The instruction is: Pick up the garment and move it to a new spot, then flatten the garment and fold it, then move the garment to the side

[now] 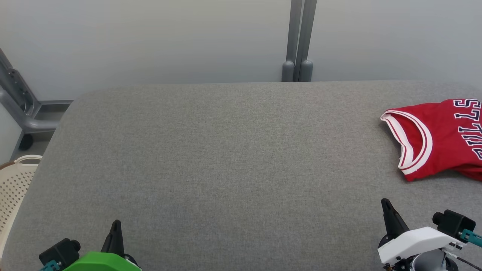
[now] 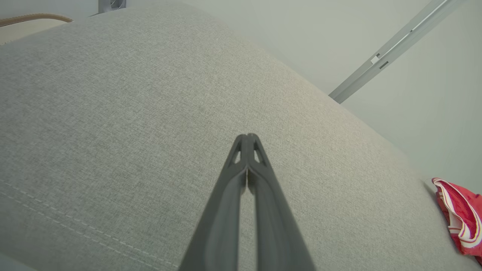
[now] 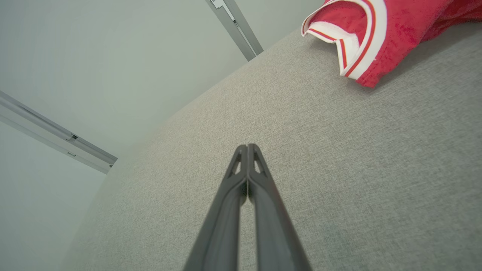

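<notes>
Closest to the camera, two dark claws are seen at the bottom edge of the head view. The left claw (image 1: 116, 226) is seen at the lower left. Its two long fingers are pressed tight together, and nothing is held between them. The right claw (image 1: 386, 205) is seen at the lower right. It is closed all the way too, and nothing is held in it. Both are pointed up across the counter.

The big grey counter (image 1: 226, 169) is covered in soft cloth, and its corners are rounded. A plain pale wall (image 1: 150, 37) is seen behind it.

The garment (image 1: 437, 139), a red sports shirt with white trim and dark letters, is laid in a crumpled heap at the right edge of the counter. Part of it is cut off by the side of the picture. It is found just past the right claw, near it but not touched by it, and well apart from the left claw.

A cream basket (image 1: 15, 188) with small holes is seen beside the counter's left edge. A grey pole (image 1: 299, 41) is set against the wall, past the far edge of the counter.
</notes>
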Robot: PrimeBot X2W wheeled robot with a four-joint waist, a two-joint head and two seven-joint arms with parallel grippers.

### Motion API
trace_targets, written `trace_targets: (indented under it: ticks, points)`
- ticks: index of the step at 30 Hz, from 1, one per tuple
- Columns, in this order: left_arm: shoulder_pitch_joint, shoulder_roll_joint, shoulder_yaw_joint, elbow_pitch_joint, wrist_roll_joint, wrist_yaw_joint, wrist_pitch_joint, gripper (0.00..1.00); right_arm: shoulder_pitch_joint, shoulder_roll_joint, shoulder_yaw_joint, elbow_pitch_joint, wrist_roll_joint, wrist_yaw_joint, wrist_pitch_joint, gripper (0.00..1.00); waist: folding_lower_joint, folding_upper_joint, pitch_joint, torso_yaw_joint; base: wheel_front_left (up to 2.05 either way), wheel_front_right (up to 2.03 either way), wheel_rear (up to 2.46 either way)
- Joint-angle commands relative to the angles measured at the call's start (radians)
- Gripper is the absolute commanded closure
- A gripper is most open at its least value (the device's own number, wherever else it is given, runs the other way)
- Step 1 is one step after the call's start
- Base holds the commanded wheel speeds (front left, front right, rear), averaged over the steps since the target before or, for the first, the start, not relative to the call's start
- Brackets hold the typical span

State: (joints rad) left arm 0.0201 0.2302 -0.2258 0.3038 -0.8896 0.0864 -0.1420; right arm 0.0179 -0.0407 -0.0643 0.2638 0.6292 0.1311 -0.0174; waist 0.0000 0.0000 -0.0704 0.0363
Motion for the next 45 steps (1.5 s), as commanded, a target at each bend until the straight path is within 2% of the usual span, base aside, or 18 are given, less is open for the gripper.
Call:
trace_targets:
  ticks: [1,17,45]
  points:
    - [-0.038,-0.001,0.019,-0.009,-0.034,-0.012,0.009,1.0,-0.027,-0.005,-0.008,-0.02,0.044,0.0,0.006,1.0,0.0,0.0,0.001,-0.001,0.0,0.0,0.0]
    - [-0.079,-0.042,0.076,-0.005,-0.194,-0.06,0.064,1.0,-0.042,-0.007,-0.035,-0.032,0.261,0.0,0.035,1.0,0.0,0.0,0.013,-0.006,0.0,0.0,0.0]
    - [-0.135,-0.099,0.154,0.002,-0.414,-0.126,0.141,1.0,-0.059,-0.009,-0.071,-0.046,0.555,0.0,0.076,1.0,0.0,0.0,0.034,-0.016,0.0,0.0,0.0]
